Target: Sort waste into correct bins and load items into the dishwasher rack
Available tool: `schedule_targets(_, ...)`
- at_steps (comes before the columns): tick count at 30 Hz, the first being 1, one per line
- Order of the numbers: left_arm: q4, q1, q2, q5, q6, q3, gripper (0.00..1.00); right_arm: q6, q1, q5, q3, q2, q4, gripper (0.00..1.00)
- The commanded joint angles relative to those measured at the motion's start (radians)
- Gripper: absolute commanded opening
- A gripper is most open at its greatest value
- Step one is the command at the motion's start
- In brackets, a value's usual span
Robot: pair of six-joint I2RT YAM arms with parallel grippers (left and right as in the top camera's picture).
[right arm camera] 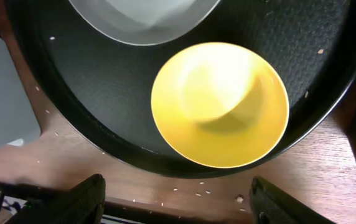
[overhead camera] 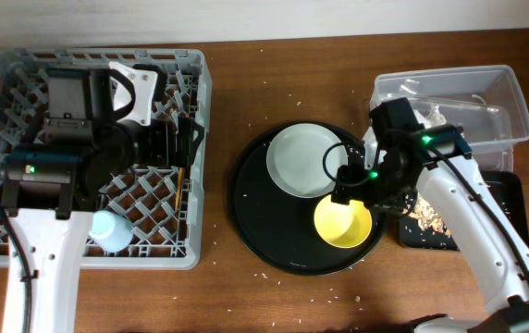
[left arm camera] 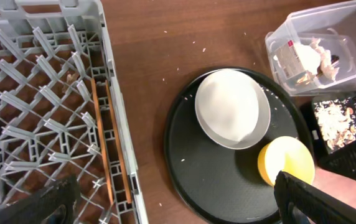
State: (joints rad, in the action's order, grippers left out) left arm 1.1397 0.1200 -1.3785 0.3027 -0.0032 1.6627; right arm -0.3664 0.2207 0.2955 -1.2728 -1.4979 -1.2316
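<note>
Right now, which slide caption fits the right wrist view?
Open fingers hover over a yellow bowl on a round black tray.

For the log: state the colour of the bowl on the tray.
The bowl is yellow, clearest in the right wrist view.

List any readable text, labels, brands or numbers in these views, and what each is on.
Printed label inside the clear rectangular plastic tub: too small and blurred to read.
No other word, number or sign shows in any view.

Yellow bowl (right arm camera: pixel 220 104), grey-green plate (overhead camera: pixel 304 159), grey rack (overhead camera: pixel 24 79).
</note>
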Motion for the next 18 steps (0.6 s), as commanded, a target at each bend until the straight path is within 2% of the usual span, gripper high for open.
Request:
schedule_targets(1,-0.002,0.005,-0.001,-0.015,0.023,0.004,0.99,-0.005,0.042,-0.016,0.005,0.010,0.017,0.76)
schedule_targets(3,-0.002,0.005,-0.001,-0.015,0.023,0.004,0.99,-0.004,0.076,0.003,-0.001,0.012,0.040,0.74)
schedule_targets(4,-0.002,0.005,-0.001,-0.015,0.023,0.004,0.99,0.037,0.087,0.051,-0.011,0.014,0.041,0.63)
schedule_targets(5,-0.002,0.005,-0.001,-0.015,0.023,0.004,0.99,0.145,0.112,0.144,-0.041,0.030,0.042,0.67)
schedule_targets(6,-0.002,0.005,-0.001,-0.015,0.023,0.004,0.99,0.183,0.151,0.143,-0.095,0.066,0.032,0.98)
schedule_targets(10,-0.002,0.005,-0.001,-0.015,0.023,0.004,0.99,0.184,0.213,0.115,-0.245,0.170,-0.084,0.99)
schedule_targets(13,-0.002,0.005,-0.001,-0.015,0.023,0.004,0.99,0.188,0.171,-0.091,-0.314,0.235,-0.078,0.98)
schedule_targets(15,-0.002,0.005,-0.001,-0.015,0.023,0.004,0.99,0.312,0.149,-0.155,-0.350,0.311,-0.068,0.98)
schedule_targets(18,-0.002,0.005,-0.001,-0.015,0.023,0.004,0.99,0.337,0.157,-0.297,-0.351,0.444,-0.063,0.99)
